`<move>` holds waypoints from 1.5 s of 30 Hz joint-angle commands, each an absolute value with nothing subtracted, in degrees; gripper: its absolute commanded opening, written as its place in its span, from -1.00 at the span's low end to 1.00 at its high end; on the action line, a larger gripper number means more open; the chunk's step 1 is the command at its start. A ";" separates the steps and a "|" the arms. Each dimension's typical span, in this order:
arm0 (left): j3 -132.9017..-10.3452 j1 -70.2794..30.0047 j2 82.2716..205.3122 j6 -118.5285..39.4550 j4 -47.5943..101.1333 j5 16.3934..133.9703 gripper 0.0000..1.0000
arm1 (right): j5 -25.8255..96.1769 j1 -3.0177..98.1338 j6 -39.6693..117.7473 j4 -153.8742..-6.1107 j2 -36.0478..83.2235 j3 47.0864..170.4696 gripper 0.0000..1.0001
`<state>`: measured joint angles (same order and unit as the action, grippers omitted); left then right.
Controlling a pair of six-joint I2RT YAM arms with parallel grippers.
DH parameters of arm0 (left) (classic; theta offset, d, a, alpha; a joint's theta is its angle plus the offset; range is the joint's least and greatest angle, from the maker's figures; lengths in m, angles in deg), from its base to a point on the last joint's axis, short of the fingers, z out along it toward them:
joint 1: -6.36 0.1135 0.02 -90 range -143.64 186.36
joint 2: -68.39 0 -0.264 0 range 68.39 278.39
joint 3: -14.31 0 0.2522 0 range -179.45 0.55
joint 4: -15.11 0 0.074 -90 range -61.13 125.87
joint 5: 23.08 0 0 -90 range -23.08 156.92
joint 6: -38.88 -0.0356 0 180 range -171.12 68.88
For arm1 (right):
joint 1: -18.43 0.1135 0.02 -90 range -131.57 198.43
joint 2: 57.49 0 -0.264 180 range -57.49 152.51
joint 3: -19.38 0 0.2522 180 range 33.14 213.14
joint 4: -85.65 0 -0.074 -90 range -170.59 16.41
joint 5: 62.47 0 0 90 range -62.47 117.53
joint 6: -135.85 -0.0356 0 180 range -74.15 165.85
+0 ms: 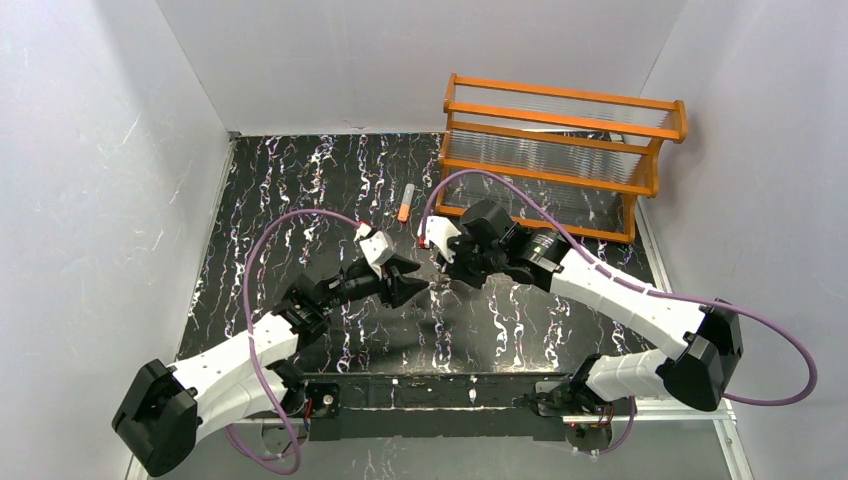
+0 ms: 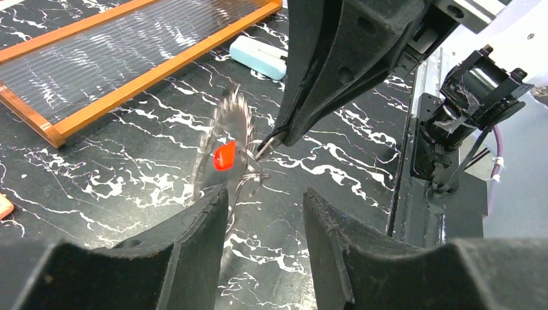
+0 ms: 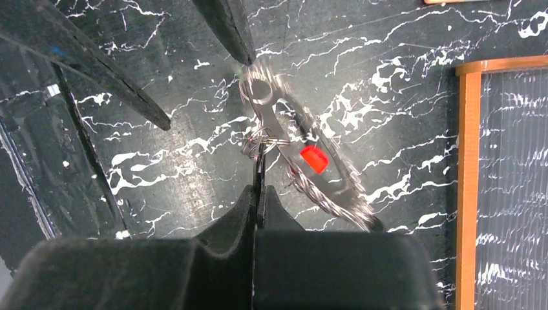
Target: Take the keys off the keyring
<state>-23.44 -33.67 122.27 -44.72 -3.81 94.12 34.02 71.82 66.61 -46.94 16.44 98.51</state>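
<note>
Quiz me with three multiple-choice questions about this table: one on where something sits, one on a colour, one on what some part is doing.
1. Where on the table does the orange rack stand?
A) back right
B) near left corner
C) between the two arms

2. What colour is the bright key tag hanging in mid-air?
A) blue
B) red
C) yellow

3. How do the left jaws stand?
A) shut on the rack
B) shut on a tube
C) open, gripping nothing

Answers: 1 A, the overhead view shows it at the far right by the wall. 2 B, it shows red in both wrist views. 3 C, a clear gap separates them.
</note>
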 commanded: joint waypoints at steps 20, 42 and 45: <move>-22.81 -35.65 128.13 -42.93 -5.69 83.02 -0.35 | 39.86 72.17 64.57 -51.36 9.05 94.02 -0.97; -22.10 -35.99 126.03 -45.01 -14.45 101.59 -0.09 | 40.05 72.21 65.16 -54.40 6.88 90.45 -0.97; -23.24 -35.99 126.23 -47.68 -14.18 102.34 -0.12 | 40.58 72.21 68.25 -56.07 4.63 88.49 -0.97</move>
<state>-21.80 -35.77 126.10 -44.07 -12.08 98.08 38.30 72.08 64.88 -50.98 8.35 90.25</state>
